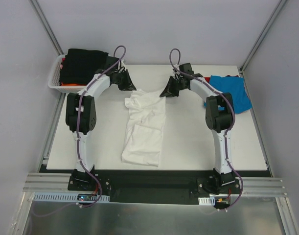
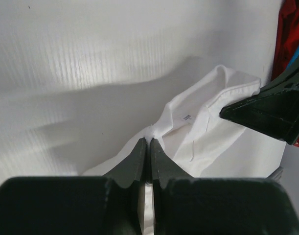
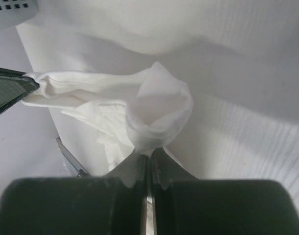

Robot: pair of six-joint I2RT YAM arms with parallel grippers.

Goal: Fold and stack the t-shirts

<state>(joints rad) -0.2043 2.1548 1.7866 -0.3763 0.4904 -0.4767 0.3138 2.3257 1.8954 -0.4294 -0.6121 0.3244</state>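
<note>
At the far left corner stands a basket [image 1: 55,81]. It holds a black shirt [image 1: 85,61] on top, and an orange one [image 1: 67,84] shows under it. Next comes the left gripper [image 2: 149,142]. Its jaws are pressed together and pinch an edge of the white shirt [image 1: 145,127] at the shirt's far left corner. The white shirt lies in the middle of the table [image 1: 203,142], long, narrow and wrinkled, with its near end toward the arm bases. Its far edge runs between the two grippers. The right gripper [image 3: 150,152] is also closed, on a bunched fold at the far right corner of this shirt. At the far right of the table lies a blue shirt [image 1: 233,92], and a bit of a red shirt [image 2: 292,29] shows beside it.
</note>
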